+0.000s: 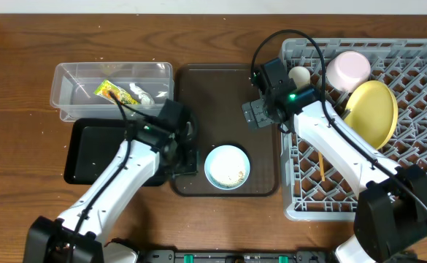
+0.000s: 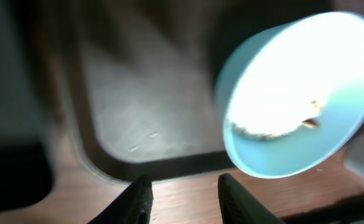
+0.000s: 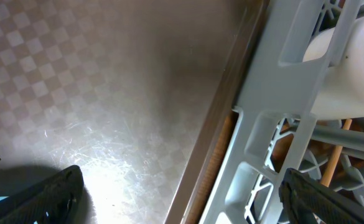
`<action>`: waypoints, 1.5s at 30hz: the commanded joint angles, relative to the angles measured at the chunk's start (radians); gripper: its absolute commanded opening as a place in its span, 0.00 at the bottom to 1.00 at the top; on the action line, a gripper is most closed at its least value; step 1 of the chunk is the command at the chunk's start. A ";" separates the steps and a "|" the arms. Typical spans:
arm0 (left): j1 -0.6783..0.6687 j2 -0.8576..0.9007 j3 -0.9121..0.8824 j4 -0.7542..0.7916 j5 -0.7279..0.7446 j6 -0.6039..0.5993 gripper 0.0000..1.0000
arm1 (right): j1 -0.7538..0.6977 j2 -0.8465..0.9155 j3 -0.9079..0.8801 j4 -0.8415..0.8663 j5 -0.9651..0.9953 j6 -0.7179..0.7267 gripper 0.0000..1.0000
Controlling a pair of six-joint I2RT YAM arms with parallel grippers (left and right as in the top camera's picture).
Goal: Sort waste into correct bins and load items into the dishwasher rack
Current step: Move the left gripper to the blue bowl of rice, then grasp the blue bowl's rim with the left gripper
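Sitting just beside the parted left jaws: blue bowl (image 2: 297, 93).

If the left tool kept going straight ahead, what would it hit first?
Likely the rim of the dark brown tray; the light blue bowl sits just right of that line. Depth unclear.

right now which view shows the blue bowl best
Overhead: the light blue bowl shows whole and sharp on the brown tray, pale scraps inside. Left wrist has it close but blurred, glared out and cropped. Right wrist shows at most a pale blue sliver in its lower left corner.
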 commanded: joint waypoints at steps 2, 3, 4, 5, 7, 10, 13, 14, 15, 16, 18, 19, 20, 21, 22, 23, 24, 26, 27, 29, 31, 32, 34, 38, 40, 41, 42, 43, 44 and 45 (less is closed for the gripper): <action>-0.041 0.003 -0.007 0.051 0.039 -0.002 0.42 | 0.009 -0.010 0.001 0.002 0.005 0.012 0.99; -0.051 0.003 -0.007 0.062 0.039 -0.002 0.43 | 0.010 -0.010 0.001 0.002 0.005 0.012 0.99; -0.060 0.003 -0.007 0.069 0.038 -0.002 0.43 | 0.009 -0.010 0.001 0.002 0.005 0.012 0.99; -0.068 0.003 -0.007 0.072 0.036 -0.002 0.44 | 0.009 -0.010 0.001 0.002 0.005 0.012 0.99; -0.082 0.003 -0.007 0.077 0.036 -0.002 0.44 | 0.009 -0.010 0.001 0.002 0.005 0.012 0.99; -0.103 0.008 -0.009 0.095 0.035 -0.002 0.44 | 0.010 -0.010 0.001 0.002 0.005 0.012 0.99; -0.122 0.019 -0.009 0.110 0.013 -0.002 0.44 | 0.009 -0.010 0.001 0.002 0.005 0.012 0.99; -0.127 0.025 -0.009 0.111 -0.002 -0.003 0.44 | 0.009 -0.010 0.001 0.002 0.005 0.012 0.99; -0.132 0.032 -0.009 0.113 -0.024 -0.003 0.45 | 0.009 -0.010 0.001 0.002 0.005 0.012 0.99; -0.136 0.041 -0.009 0.113 -0.040 -0.003 0.44 | 0.009 -0.010 0.001 0.002 0.005 0.012 0.99; -0.138 0.059 -0.010 0.117 -0.055 -0.003 0.45 | 0.009 -0.010 0.001 0.002 0.005 0.012 0.99; -0.138 0.069 -0.010 0.118 -0.055 -0.007 0.45 | 0.010 -0.010 0.001 0.002 0.005 0.012 0.99; -0.138 0.082 -0.010 0.121 -0.055 -0.014 0.44 | 0.010 -0.010 0.001 0.002 0.005 0.012 0.99; -0.138 0.092 -0.010 0.124 -0.055 -0.022 0.45 | 0.010 -0.010 0.001 0.002 0.005 0.012 0.99; -0.138 0.100 -0.010 0.127 -0.054 -0.026 0.44 | 0.010 -0.010 0.001 0.002 0.005 0.012 0.99; -0.138 0.111 -0.010 0.132 -0.054 -0.026 0.44 | 0.010 -0.010 0.001 0.002 0.005 0.012 0.99; -0.138 0.121 -0.010 0.137 -0.054 -0.026 0.44 | 0.009 -0.010 0.001 0.002 0.005 0.012 0.99; -0.138 0.141 -0.010 0.145 -0.054 -0.026 0.44 | 0.009 -0.010 0.001 0.002 0.005 0.012 0.99; -0.138 0.148 -0.010 0.148 -0.054 -0.025 0.44 | 0.009 -0.010 0.001 0.002 0.005 0.012 0.99; -0.138 0.160 -0.010 0.159 -0.055 -0.025 0.43 | 0.010 -0.010 0.001 0.002 0.005 0.012 0.99; -0.138 0.167 -0.010 0.169 -0.055 -0.025 0.40 | 0.010 -0.010 0.001 0.002 0.005 0.012 0.99; -0.138 0.167 -0.010 0.174 -0.056 -0.025 0.40 | 0.009 -0.010 0.001 0.002 0.005 0.012 0.99; -0.138 0.167 -0.010 0.178 -0.069 -0.026 0.39 | 0.010 -0.010 0.001 0.002 0.005 0.012 0.99; -0.138 0.167 -0.010 0.175 -0.112 -0.025 0.35 | 0.010 -0.010 0.001 0.002 0.005 0.012 0.99; -0.138 0.167 -0.011 0.175 -0.130 -0.026 0.34 | 0.010 -0.010 0.001 0.002 0.005 0.012 0.99; -0.138 0.167 -0.011 0.176 -0.133 -0.025 0.33 | 0.010 -0.010 0.001 0.002 0.005 0.012 0.99; -0.138 0.167 -0.011 0.176 -0.133 -0.025 0.32 | 0.010 -0.010 0.001 0.002 0.005 0.012 0.99; -0.138 0.167 -0.011 0.176 -0.134 -0.025 0.31 | 0.009 -0.010 0.001 0.002 0.005 0.012 0.99; -0.138 0.167 -0.011 0.175 -0.135 -0.025 0.31 | 0.010 -0.010 0.001 0.002 0.005 0.012 0.99; -0.138 0.167 -0.011 0.176 -0.138 -0.025 0.30 | 0.009 -0.010 0.001 0.002 0.005 0.012 0.99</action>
